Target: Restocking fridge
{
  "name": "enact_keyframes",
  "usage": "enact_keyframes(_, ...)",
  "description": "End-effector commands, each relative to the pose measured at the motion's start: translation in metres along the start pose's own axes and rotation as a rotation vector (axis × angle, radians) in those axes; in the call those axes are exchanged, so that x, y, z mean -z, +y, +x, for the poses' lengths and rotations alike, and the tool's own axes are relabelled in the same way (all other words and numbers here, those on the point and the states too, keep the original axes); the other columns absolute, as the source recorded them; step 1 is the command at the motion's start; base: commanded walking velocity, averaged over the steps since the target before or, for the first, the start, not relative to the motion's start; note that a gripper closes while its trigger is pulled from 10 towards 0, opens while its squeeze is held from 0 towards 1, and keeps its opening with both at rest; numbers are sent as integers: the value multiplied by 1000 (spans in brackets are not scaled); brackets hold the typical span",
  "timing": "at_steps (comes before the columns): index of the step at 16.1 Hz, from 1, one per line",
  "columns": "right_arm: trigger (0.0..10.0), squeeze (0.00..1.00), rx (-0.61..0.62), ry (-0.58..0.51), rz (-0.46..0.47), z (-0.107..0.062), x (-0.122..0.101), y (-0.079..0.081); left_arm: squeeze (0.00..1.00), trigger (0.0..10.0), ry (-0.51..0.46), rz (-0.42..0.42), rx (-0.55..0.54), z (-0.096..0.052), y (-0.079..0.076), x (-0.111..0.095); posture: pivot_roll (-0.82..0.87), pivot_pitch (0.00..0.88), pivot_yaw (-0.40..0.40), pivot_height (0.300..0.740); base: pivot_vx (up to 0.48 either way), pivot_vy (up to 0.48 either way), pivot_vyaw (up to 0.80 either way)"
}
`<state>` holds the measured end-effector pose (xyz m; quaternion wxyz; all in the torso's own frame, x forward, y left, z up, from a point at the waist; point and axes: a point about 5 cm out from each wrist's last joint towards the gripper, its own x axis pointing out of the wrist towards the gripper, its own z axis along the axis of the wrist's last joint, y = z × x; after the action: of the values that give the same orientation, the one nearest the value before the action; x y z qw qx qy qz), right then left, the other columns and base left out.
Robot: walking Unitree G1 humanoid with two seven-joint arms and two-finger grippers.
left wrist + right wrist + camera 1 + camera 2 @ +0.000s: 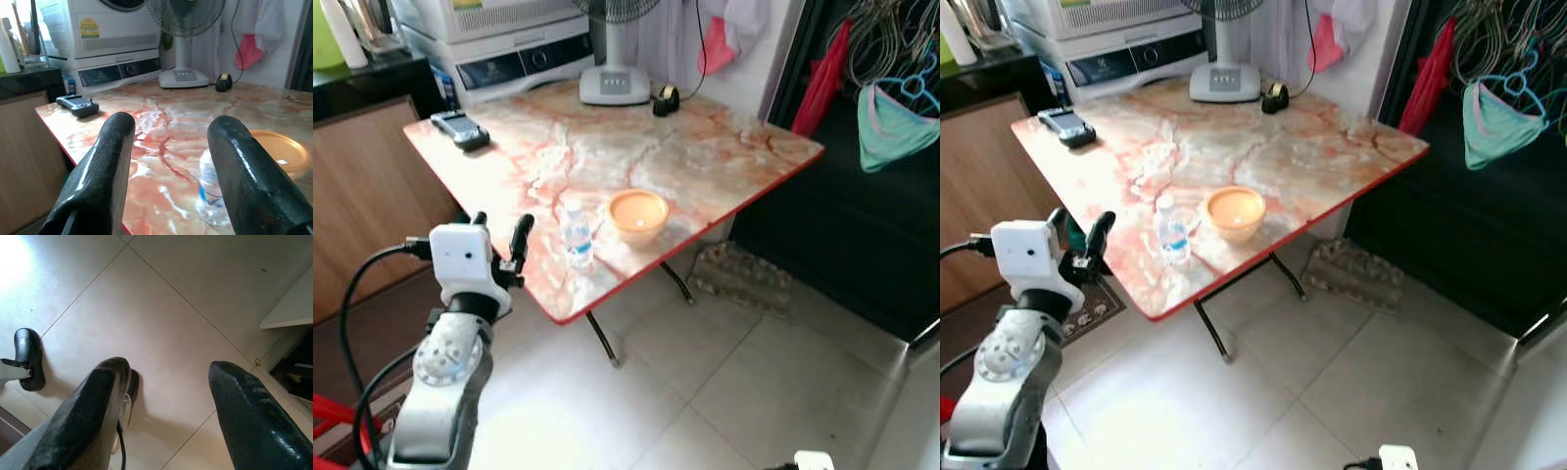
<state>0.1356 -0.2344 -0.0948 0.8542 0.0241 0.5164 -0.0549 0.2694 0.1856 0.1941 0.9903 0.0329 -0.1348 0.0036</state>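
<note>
- Water bottle: stood upright near the marble table's front edge, just beside an orange bowl.
- Left gripper: raised by the table edge (fingers spread, nothing held).
- Right gripper: hung over floor tiles, fingers parted, empty.

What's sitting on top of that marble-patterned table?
On the table: a small water bottle, an orange bowl, a handheld controller, a fan's base and a small black object. The bowl's contents cannot be made out.
</note>
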Motion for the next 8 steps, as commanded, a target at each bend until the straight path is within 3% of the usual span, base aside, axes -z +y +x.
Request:
enact_keyframes(1,10000,0,1,-18,12,0,-2,-1,0,10000,-22,21,0,1,3,-8,98,59,-7,740,251,0,0)
enact_keyframes(8,10000,0,-5,-24,16,0,-4,0,0,10000,-25,39,-4,4,5,-13,97,75,-4,740,262,0,0)
